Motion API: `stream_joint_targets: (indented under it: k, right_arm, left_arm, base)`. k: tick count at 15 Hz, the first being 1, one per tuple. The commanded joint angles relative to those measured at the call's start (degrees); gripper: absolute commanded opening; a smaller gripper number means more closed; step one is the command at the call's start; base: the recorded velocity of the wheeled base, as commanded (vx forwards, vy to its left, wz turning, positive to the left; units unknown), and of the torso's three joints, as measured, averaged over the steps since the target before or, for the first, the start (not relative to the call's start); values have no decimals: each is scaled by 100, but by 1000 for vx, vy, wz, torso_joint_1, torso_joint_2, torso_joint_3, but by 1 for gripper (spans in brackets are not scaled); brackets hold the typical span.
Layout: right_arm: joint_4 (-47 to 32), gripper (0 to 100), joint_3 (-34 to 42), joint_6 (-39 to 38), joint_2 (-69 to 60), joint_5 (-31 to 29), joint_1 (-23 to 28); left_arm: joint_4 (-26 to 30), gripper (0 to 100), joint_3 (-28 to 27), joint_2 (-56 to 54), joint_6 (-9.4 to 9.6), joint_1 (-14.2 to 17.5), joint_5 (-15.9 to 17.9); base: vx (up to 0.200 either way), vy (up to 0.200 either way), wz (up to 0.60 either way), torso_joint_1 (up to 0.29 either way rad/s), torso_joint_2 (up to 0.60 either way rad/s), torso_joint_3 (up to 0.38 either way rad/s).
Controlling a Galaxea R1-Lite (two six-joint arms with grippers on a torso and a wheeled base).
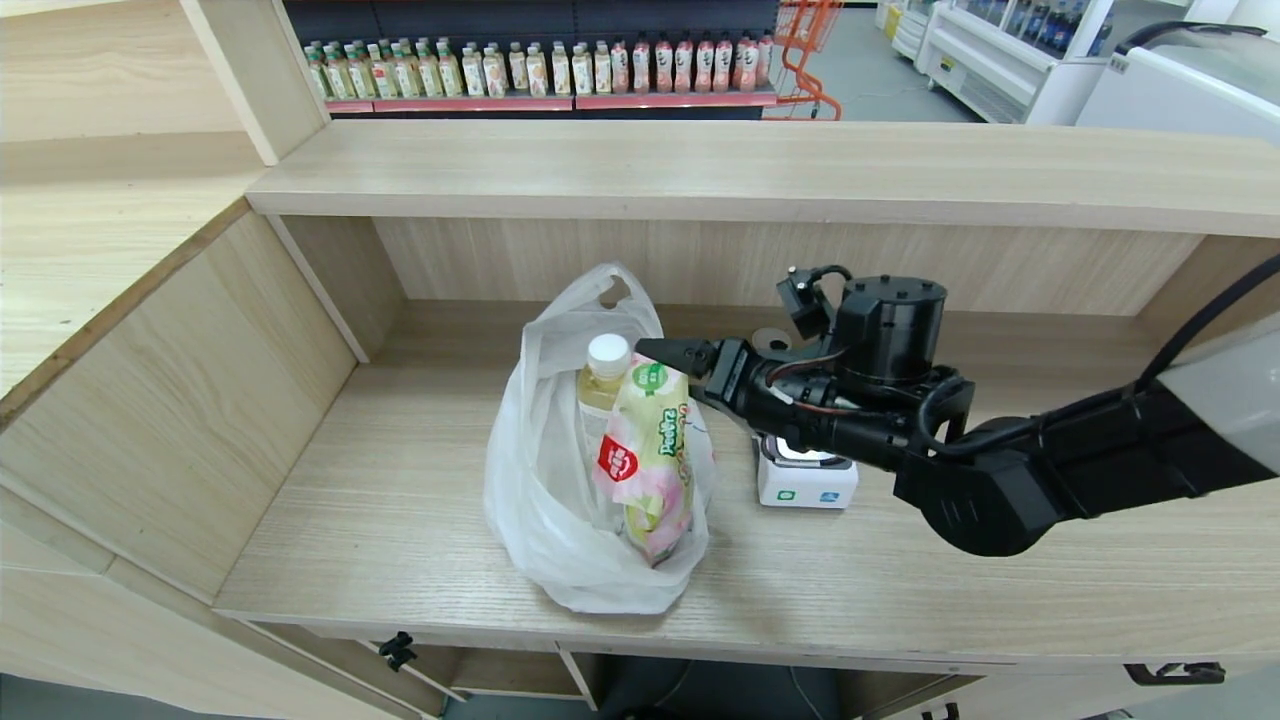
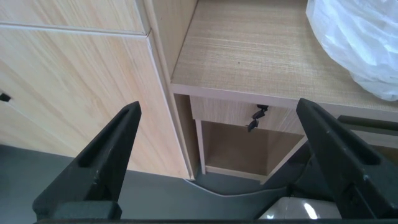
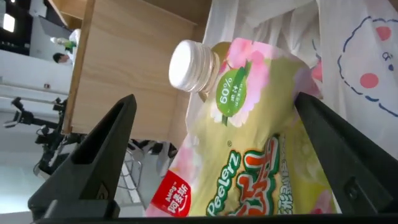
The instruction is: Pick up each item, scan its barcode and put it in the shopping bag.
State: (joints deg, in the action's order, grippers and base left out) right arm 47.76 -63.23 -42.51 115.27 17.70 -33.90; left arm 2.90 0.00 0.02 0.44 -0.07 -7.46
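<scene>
At the mouth of the shopping bag (image 1: 540, 500) on the counter (image 1: 400, 520), right pincer (image 1: 672, 356) spread apart, gripping nothing, just beside the snack pouch (image 1: 650, 450); pouch stands inside the bag against a bottle (image 1: 603, 375); bagging step looks done; next move calls for backing out clear of the plastic; left pincer (image 2: 219, 109) also apart, empty.

I see the white plastic shopping bag (image 1: 560, 540) standing open on the wooden counter (image 1: 400, 520). Inside it a white-capped bottle (image 1: 603, 375) of pale drink stands upright. A green-and-pink snack pouch (image 1: 650, 460) stands upright against the bottle, its top above the bag's rim.
</scene>
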Motion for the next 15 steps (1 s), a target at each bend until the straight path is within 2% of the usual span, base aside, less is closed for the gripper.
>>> stream_joint_targets:
  k: [1, 4, 5, 7, 8, 9, 10, 11, 13, 15]
  right_arm:
    - [-39, 100, 22, -3, -172, 23, 59]
    - [-267, 100, 689, 50, -1174, 322, 253]
    - [-452, 100, 1032, 278, -1754, 454, 411]
    - [-909, 100, 1709, 1227, -2879, 541, 771]
    - [-1498, 100, 2351, 2282, -3775, 410, 1219]
    - [-1876, 100, 2939, 3152, -4391, -47, 1676]
    - [-2034, 100, 3634, 3644, -5094, -689, 2037]
    - [-2043, 100, 4231, 3680, -5815, -1181, 2186]
    - [-2324, 100, 5269, 3750, -7194, -1735, 2256]
    - [-3177, 100, 6244, 4137, -9119, -1761, 2995]
  left_arm:
    - [0, 100, 0, -2, 0, -1, -1]
    - [0, 100, 0, -2, 0, -1, -1]
    - [0, 100, 0, -2, 0, -1, -1]
    - [0, 100, 0, -2, 0, -1, -1]
    - [0, 100, 0, -2, 0, -1, -1]
    - [0, 100, 0, -2, 0, -1, -1]
    - [0, 100, 0, -2, 0, -1, -1]
    - [0, 100, 0, -2, 0, 7, -1]
    - [0, 100, 0, -2, 0, -1, -1]
    - [0, 100, 0, -2, 0, -1, -1]
  base:
    - [0, 0, 0, 0, 0, 0]
    - [0, 0, 0, 0, 0, 0]
    - [0, 0, 0, 0, 0, 0]
    - [0, 0, 0, 0, 0, 0]
    - [0, 0, 0, 0, 0, 0]
    - [0, 0, 0, 0, 0, 0]
    - [0, 0, 0, 0, 0, 0]
    - [0, 0, 0, 0, 0, 0]
    - [0, 0, 0, 0, 0, 0]
    - [0, 0, 0, 0, 0, 0]
